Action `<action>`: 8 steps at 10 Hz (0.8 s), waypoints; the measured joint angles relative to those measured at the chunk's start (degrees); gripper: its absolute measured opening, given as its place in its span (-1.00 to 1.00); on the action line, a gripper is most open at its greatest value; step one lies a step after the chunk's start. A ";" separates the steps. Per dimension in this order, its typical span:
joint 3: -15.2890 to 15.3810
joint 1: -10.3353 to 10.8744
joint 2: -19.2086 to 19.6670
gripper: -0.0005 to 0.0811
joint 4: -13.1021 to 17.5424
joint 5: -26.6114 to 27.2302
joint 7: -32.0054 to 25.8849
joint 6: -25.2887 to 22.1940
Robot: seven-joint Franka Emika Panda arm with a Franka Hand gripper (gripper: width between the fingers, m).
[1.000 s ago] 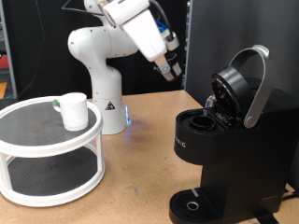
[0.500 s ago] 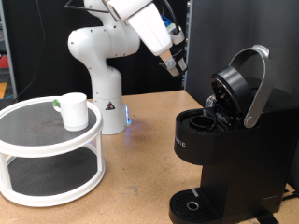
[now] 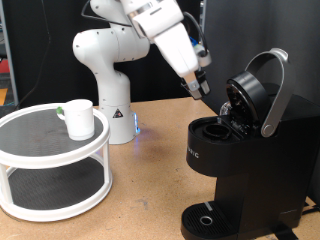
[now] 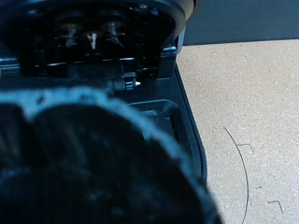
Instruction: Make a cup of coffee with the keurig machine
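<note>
The keurig machine (image 3: 245, 165) stands at the exterior view's right, its hinged lid (image 3: 252, 92) raised and the pod chamber (image 3: 214, 129) open. My gripper (image 3: 199, 90) hangs just to the left of the raised lid, above the chamber, tilted down towards it. It appears shut on a small black pod, which fills the near field of the wrist view as a dark blurred round shape (image 4: 89, 163). Behind it the wrist view shows the machine's open top (image 4: 140, 89). The white cup (image 3: 78, 118) stands on the top tier of a round stand at the left.
The white two-tier round stand (image 3: 45, 165) takes up the exterior view's left. My arm's white base (image 3: 108, 95) stands behind it on the wooden table (image 3: 150, 190). A dark panel (image 3: 260, 35) rises behind the machine.
My gripper has moved right and down, from above the table's middle to just beside the machine's raised lid. The cup and the machine have not moved.
</note>
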 joint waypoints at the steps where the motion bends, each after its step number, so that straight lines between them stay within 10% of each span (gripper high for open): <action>1: 1.16 0.14 0.68 0.18 -0.32 0.01 0.40 1.77; 8: 6.11 0.63 3.27 0.18 -3.13 -0.10 1.95 9.84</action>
